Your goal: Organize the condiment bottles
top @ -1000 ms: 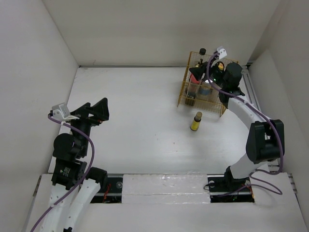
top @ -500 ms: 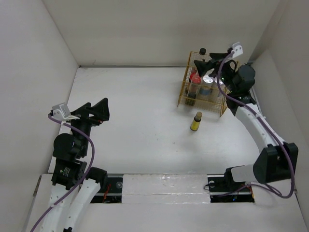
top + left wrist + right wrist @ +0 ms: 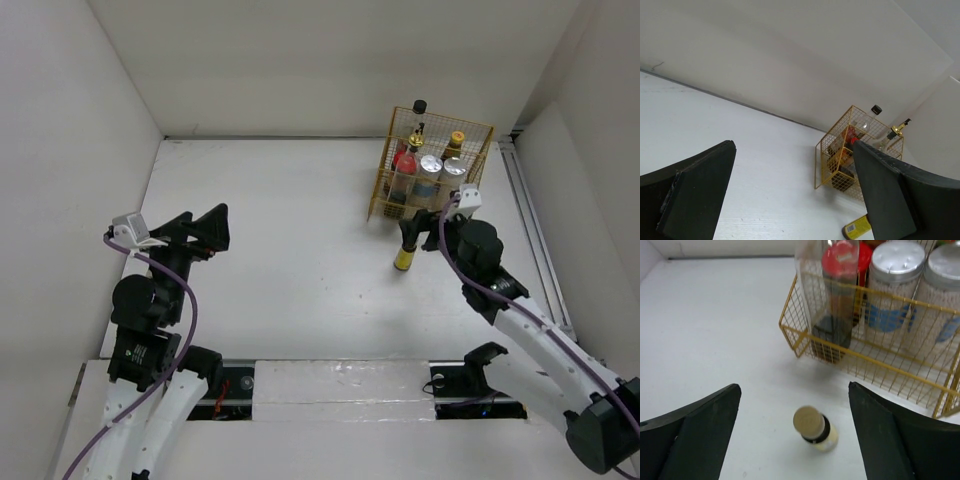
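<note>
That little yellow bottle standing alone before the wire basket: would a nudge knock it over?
Probably. The small yellow bottle stands upright, taller than wide, so a push near its cap may tip it. Its body looks round, so once down it would likely roll. Being small, it is probably light.

No readable text — labels on the condiment bottles point(image 3: 892, 300) are blurred
</note>
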### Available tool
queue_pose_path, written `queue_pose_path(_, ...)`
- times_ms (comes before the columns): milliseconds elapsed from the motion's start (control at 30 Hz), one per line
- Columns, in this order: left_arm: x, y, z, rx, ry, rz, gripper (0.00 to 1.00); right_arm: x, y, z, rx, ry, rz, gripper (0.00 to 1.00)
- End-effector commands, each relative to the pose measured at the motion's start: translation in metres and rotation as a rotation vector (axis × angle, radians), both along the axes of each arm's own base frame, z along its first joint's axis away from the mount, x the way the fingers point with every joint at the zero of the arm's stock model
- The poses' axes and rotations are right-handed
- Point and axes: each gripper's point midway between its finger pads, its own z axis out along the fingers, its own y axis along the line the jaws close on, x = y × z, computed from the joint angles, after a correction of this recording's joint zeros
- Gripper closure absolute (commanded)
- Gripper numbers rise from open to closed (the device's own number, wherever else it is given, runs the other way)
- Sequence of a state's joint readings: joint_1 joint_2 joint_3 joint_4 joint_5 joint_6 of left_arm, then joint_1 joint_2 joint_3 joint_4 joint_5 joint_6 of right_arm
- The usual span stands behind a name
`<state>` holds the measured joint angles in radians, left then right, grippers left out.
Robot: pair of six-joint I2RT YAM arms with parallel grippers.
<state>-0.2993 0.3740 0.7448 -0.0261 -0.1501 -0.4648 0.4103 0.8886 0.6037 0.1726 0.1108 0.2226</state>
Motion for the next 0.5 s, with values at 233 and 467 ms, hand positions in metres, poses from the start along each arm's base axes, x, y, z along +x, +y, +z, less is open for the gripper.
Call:
queue_pose_path(233, 0.004, -0.008, 0.007, -0.003, -0.034, -0.039, 0.00, -0.020, -0.012, -0.068, -0.129, 0.231, -0.078, 0.07)
queue_pose_path(467, 0.001, -0.007, 0.009, -0.006, -0.043, -0.039, 0.00, 0.010, 0.011, -0.077, -0.184, 0.255, -0.024, 0.21)
